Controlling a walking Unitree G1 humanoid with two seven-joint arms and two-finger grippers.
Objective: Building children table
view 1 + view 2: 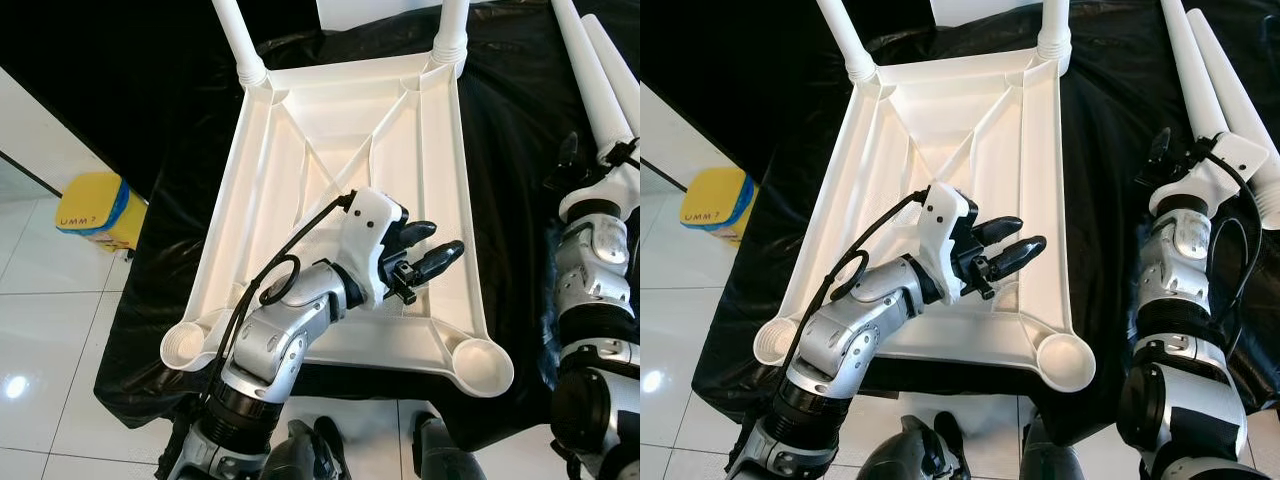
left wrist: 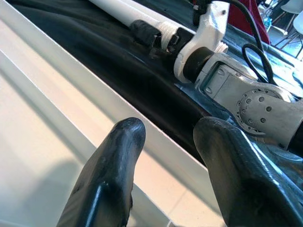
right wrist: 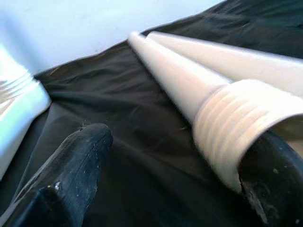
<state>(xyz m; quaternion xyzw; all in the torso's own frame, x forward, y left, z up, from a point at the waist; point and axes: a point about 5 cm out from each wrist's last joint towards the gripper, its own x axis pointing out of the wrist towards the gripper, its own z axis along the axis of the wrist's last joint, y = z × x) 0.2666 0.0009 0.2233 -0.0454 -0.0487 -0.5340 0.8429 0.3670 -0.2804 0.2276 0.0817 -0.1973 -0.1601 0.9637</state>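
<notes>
A white children's table top [image 1: 255, 190] lies upside down on a black cloth. Two white legs [image 1: 238, 40] [image 1: 451, 30] stand in its far corner sockets. The near corner sockets [image 1: 482, 365] [image 1: 188, 346] are empty. Two loose white legs [image 1: 1200, 70] lie on the cloth to the right of the table. My left gripper [image 1: 443, 238] hovers open and empty over the underside, close to the right rail [image 2: 118, 118]. My right gripper [image 1: 1185, 150] is open at the near end of the loose legs, and the threaded end [image 3: 236, 123] of one leg rests against one finger.
The black cloth [image 1: 520, 150] covers the work surface and hangs over its near edge. A yellow container [image 1: 95, 208] with a blue band sits on the white tiled floor [image 1: 50, 330] to the left.
</notes>
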